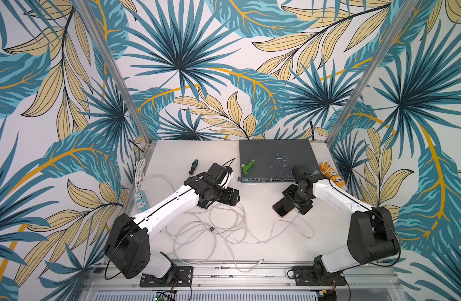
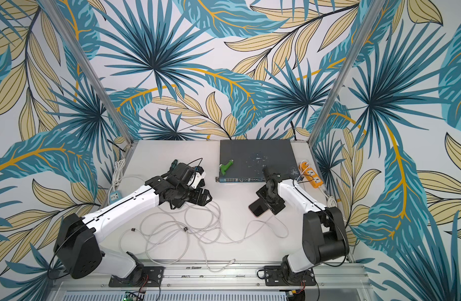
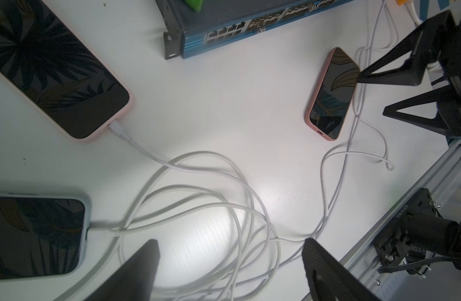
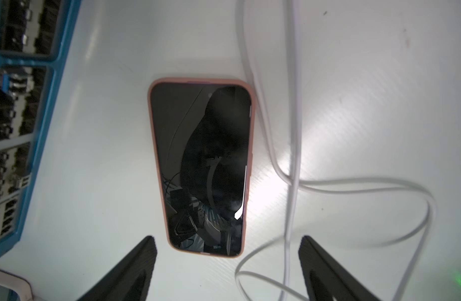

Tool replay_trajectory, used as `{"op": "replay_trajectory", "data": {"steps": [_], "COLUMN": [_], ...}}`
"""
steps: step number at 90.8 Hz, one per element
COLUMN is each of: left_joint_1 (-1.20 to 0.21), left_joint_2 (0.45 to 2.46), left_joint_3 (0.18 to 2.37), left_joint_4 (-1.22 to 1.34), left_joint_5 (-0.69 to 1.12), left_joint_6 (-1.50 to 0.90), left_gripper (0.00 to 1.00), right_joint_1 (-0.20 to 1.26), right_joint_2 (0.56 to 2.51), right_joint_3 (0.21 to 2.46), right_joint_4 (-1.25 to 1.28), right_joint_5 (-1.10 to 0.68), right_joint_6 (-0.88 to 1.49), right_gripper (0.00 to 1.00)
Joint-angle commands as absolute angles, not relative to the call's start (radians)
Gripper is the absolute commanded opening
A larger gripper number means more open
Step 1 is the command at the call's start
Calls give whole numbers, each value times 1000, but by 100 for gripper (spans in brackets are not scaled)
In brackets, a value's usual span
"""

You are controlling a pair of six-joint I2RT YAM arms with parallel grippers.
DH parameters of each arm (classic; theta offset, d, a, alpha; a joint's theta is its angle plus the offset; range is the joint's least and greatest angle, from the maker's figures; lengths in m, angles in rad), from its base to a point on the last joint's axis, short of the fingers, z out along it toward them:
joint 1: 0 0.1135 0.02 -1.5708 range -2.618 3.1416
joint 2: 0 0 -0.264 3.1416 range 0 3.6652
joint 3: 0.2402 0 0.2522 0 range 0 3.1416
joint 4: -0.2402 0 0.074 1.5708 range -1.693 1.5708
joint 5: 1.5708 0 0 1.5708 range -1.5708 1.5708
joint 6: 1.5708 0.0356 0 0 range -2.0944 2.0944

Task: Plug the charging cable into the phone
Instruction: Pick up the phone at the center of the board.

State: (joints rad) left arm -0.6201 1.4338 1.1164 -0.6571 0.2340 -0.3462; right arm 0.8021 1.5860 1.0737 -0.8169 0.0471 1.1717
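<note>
My right gripper (image 4: 227, 238) is open and empty, just above the near end of the phone (image 4: 200, 166), which lies flat with its long axis running diagonally from front left to back right; the cable (image 4: 295, 104) passes just beside it. My left gripper (image 3: 230, 241), open too, hangs over the cable loops, so the right arm is nearer the phone. No brand or writing is readable.

The phone (image 1: 281, 208) lies on the table (image 1: 263, 250) just in front of the network switch (image 1: 276, 159), with the charging cable (image 4: 295, 117) heaped to its left and a screwdriver (image 1: 193, 166) left of the switch.
</note>
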Motion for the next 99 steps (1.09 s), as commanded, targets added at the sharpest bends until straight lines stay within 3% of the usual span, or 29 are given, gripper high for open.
{"op": "replay_trajectory", "data": {"steps": [1, 27, 44, 58, 81, 99], "left_joint_1": [-617, -617, -617, -617, -617, -617], "left_joint_2": [1374, 1344, 1353, 1354, 1397, 1457], "left_joint_3": [1077, 1046, 1045, 1041, 1052, 1079], "left_joint_4": [-603, -579, -571, -577, -559, -510], "left_joint_5": [271, 286, 290, 287, 341, 453], "left_joint_6": [-356, -344, -344, -344, -369, -381], "left_gripper": [89, 90, 91, 91, 91, 91], "right_joint_1": [786, 764, 755, 755, 763, 797], "right_joint_2": [1666, 1871, 1926, 1935, 1915, 1774], "right_joint_3": [1112, 1266, 1223, 1153, 1232, 1264], "right_joint_4": [-853, -893, -837, -768, -836, -850], "right_joint_5": [45, 24, -42, -69, 8, 67], "right_joint_6": [1216, 1123, 1145, 1155, 1058, 956], "right_gripper": [90, 95, 94, 88, 73, 71]}}
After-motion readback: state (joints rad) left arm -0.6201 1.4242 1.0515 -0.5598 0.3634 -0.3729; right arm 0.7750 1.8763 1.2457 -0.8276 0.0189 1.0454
